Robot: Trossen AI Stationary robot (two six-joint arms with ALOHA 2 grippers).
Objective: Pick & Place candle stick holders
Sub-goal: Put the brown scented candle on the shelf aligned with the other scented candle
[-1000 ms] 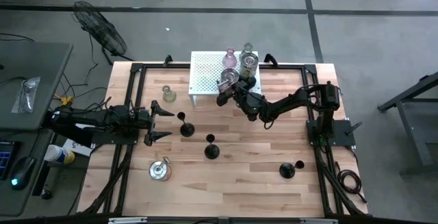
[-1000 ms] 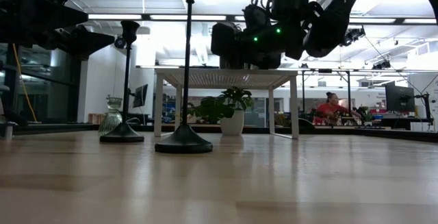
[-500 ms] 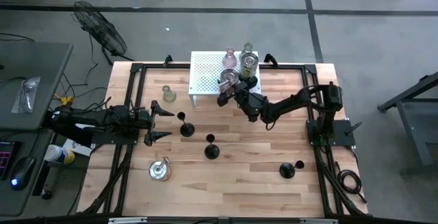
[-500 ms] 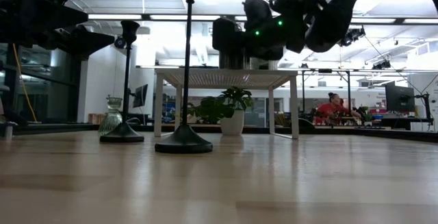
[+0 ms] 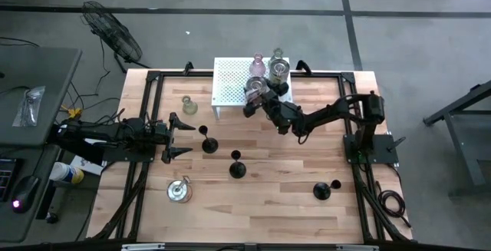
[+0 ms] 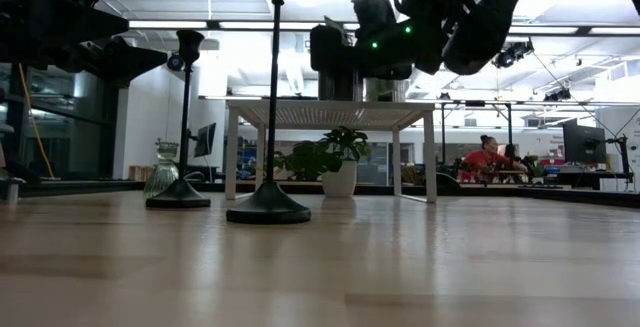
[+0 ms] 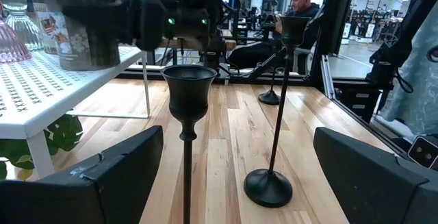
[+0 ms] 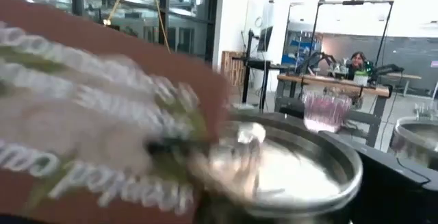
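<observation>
The right gripper (image 5: pixel 253 97) is sitting over the corner of the white rack (image 5: pixel 230 86), jaws spread wide around a silvery labelled holder (image 5: pixel 256 87) that's resting on the rack top. A pink holder (image 5: pixel 258 66), a clear glass one and another silvery one (image 5: pixel 278 68) are standing on the rack just behind it. The left gripper (image 5: pixel 175 137) is waiting at the bench's (image 5: pixel 261 197) left side, wide open and empty, pointing at a black holder (image 5: pixel 208 141) nearby. Two other black holders (image 5: pixel 237 166) are standing farther out on the bench.
</observation>
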